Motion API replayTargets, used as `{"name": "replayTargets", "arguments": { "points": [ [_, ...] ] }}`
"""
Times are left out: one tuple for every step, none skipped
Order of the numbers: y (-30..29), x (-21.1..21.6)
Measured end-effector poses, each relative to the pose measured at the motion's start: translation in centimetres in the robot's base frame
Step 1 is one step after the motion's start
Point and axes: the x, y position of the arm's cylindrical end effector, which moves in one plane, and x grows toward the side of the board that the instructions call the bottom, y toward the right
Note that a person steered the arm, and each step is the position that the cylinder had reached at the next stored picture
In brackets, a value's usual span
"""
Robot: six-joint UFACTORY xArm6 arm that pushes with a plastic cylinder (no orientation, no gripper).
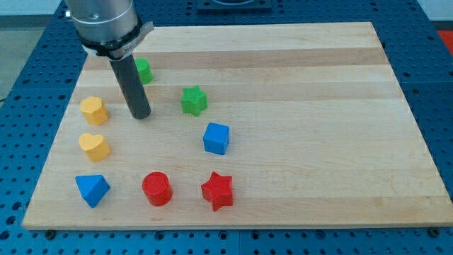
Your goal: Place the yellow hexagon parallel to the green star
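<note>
Wooden board: rod half hides green block; shape unclear.

Arm seen only in part, cropped at top-left board corner. Wide grey metal cylinder housing, brushed look, slightly shiny. Darker band plus small flange tab seen round its base. Straight dark rod fitted below, matte, near-black, round section. My tip blunt, flat-ended. No cables or markings made out.
</note>
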Motion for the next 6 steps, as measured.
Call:
{"name": "replayTargets", "arguments": {
  "points": [
    [-5.3,1.6],
    [-9.3,2.3],
    [-12.7,2.3],
    [-13.8,0.2],
    [-11.6,-0.4],
    [-9.9,-0.5]
  ]
}}
